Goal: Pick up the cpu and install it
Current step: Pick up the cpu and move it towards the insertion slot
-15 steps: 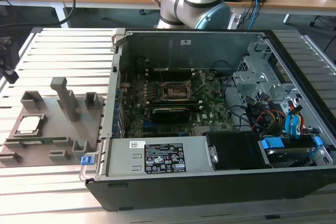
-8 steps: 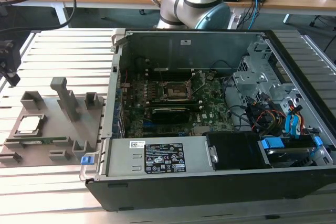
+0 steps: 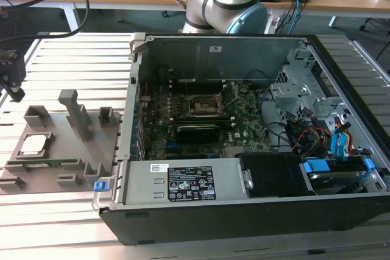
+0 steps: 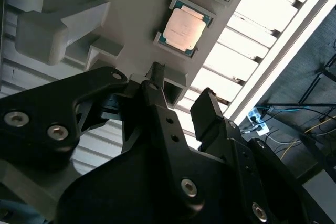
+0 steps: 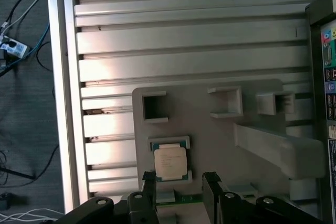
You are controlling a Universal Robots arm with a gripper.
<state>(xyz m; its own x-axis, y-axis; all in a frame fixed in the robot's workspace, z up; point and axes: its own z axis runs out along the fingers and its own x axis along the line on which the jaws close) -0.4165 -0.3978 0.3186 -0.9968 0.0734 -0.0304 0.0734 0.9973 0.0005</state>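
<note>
- silvery cpu sits in its nest near the grey tray's edge.
- i see the gripper with fingers apart, empty, just beside the cpu.

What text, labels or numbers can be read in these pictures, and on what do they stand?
Nothing is legible.
Black label on the metal cover: print too small.
White sticker beside it: blurred.
Small sticker on the case wall: blurred.
Print on the cpu: too faint.
</note>
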